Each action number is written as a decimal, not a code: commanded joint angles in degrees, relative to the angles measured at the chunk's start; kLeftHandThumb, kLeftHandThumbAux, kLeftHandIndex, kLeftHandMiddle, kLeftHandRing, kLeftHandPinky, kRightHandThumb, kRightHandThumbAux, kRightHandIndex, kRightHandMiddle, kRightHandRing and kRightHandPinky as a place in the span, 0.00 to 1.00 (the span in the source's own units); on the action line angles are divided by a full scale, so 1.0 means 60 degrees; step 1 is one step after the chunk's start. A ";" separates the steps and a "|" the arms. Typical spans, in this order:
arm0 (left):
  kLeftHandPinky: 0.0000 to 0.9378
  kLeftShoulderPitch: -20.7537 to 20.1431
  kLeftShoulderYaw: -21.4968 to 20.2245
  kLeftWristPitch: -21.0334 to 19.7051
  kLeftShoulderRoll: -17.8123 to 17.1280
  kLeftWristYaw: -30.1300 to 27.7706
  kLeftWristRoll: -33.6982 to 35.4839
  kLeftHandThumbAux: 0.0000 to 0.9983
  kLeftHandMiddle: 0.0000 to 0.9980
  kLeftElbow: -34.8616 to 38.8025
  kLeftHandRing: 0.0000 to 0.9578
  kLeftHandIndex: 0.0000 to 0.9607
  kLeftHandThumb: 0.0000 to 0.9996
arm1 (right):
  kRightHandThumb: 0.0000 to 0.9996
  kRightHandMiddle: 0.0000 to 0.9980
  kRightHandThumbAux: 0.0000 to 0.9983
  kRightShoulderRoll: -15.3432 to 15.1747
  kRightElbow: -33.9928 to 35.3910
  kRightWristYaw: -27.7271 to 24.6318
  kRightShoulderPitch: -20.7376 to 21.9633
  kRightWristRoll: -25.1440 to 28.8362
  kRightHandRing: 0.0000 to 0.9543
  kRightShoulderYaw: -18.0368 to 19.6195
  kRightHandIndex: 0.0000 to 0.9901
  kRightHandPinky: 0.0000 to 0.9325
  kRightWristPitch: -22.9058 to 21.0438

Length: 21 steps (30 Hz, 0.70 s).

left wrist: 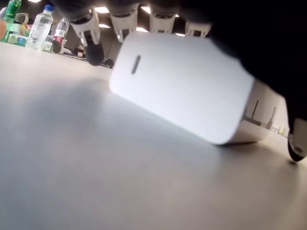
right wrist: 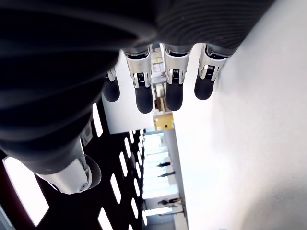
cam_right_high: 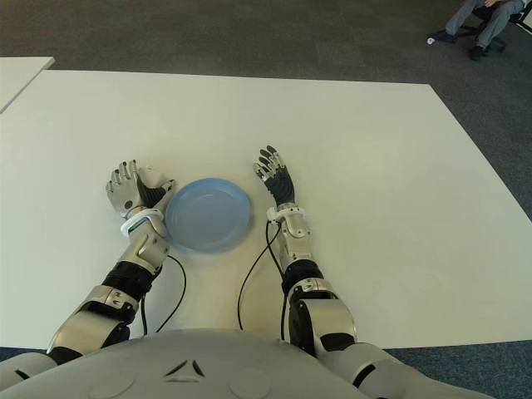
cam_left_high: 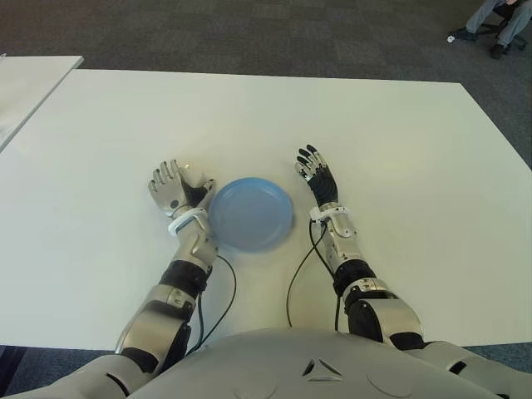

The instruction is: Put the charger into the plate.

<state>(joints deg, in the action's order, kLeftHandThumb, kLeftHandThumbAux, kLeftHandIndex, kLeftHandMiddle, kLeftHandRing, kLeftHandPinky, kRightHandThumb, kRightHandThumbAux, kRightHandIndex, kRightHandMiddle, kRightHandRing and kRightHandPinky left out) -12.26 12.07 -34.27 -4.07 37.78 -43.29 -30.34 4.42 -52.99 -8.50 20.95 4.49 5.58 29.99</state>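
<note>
A white block charger (left wrist: 187, 91) stands by my open left hand (cam_left_high: 176, 188); the left wrist view shows it resting on the white table (cam_left_high: 399, 150), prongs at one end. That hand is just left of the round blue plate (cam_left_high: 249, 214), which holds nothing. On the plate's right side my right hand (cam_left_high: 314, 166) lies with its fingers stretched out, holding nothing.
Black cables (cam_left_high: 224, 291) trail from both wrists toward my body. A second white table (cam_left_high: 33, 79) stands at the far left. A seated person's legs (cam_left_high: 499, 17) show at the far right on the dark carpet. Bottles (left wrist: 41, 28) stand far off in the left wrist view.
</note>
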 commanded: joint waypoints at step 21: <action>0.19 0.1432 0.0564 -0.0180 0.0015 -0.0259 0.0041 0.49 0.08 0.1062 0.11 0.00 0.12 | 0.05 0.15 0.67 0.0038 -0.0188 0.0152 -0.0249 -0.0011 0.11 -0.0017 0.08 0.09 -0.0332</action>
<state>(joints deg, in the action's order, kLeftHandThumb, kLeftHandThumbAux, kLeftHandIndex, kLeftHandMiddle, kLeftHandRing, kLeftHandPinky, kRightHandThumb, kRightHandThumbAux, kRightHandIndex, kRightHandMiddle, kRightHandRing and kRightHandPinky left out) -6.44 14.76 -35.12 -3.87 37.59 -43.84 -22.46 4.51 -52.89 -7.96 20.88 4.42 5.46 29.91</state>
